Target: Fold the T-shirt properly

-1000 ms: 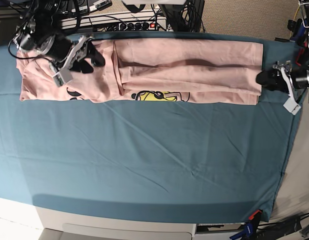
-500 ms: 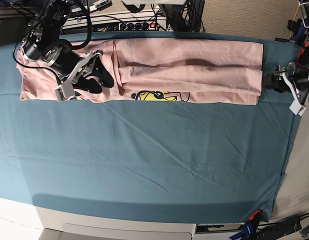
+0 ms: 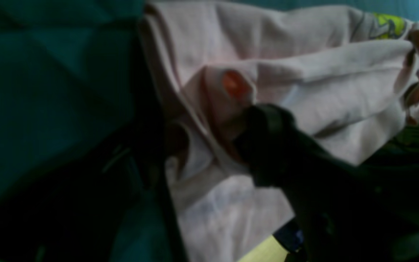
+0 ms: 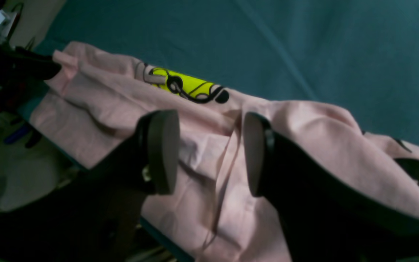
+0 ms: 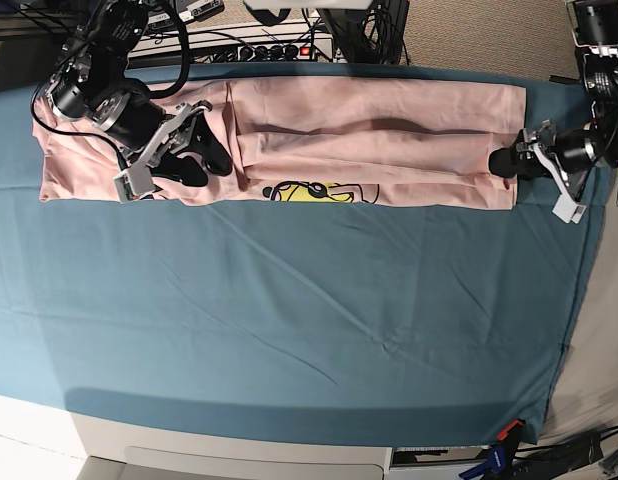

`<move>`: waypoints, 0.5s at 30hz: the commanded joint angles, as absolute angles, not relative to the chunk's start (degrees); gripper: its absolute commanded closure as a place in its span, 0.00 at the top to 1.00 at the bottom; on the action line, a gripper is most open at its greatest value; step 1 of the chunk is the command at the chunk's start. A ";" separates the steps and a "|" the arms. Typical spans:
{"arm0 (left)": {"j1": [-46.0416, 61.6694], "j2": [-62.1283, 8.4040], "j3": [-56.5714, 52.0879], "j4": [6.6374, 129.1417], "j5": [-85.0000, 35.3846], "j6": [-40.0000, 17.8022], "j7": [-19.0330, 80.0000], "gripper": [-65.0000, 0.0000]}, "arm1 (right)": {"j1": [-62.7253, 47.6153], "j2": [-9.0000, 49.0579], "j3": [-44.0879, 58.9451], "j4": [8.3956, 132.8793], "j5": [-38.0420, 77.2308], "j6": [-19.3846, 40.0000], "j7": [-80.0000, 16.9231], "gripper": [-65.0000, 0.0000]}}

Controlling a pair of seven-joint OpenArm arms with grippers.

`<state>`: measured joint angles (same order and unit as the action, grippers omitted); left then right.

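Overhead, the T-shirt (image 5: 369,140) hugs the far table cloth (image 5: 289,320) edge, both grippers' jaws spread at its ends.

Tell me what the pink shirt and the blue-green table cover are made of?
The T-shirt looks like soft matte cotton knit: it lies in limp folds with gentle creases. The table cover seems a thin woven cloth, also matte, with fine wrinkles. Neither can be confirmed by looks alone.
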<state>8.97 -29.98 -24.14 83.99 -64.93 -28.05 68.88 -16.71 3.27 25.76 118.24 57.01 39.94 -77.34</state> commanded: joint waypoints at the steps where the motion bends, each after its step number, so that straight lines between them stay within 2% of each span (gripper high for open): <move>1: 8.60 -30.96 -24.62 84.40 -64.93 -27.62 68.93 0.56 | -16.36 3.49 25.93 119.26 58.43 40.00 -75.83 0.45; 15: 13.06 -30.98 -24.62 83.11 -67.09 -27.57 69.60 0.55 | -16.34 3.49 25.93 119.24 57.39 40.00 -75.83 0.45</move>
<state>12.58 -30.17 -24.56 82.87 -69.14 -28.14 66.98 -16.69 3.27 25.76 118.24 56.53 39.94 -77.32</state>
